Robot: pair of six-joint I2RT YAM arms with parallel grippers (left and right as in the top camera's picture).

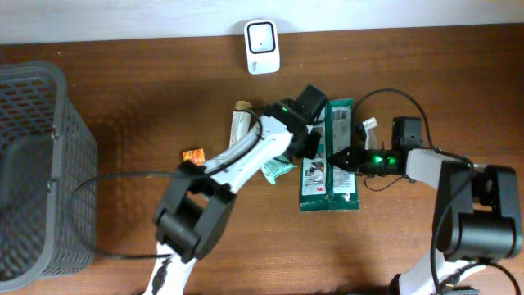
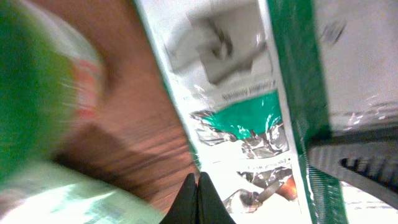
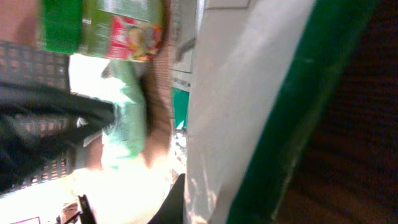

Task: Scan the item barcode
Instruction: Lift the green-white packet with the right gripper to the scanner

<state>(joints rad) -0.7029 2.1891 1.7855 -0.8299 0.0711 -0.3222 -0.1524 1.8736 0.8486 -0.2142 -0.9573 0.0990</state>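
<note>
Right gripper [image 1: 335, 158] pinches green-white packet [image 1: 327, 193] — left gripper [image 2: 198, 198] closed beside it

Counter [image 1: 123, 98]: brown wood, visible grain, fairly matt. Green-white pouch [image 1: 339, 115] at centre right: glossy crinkled film, probably plastic foil. Basket [image 1: 33, 131] at left: grey plastic mesh. Scanner [image 1: 262, 47] at top centre: smooth white plastic.

Green packet [image 1: 319, 187] (lying flat) on wooden table [image 1: 123, 106]
</note>
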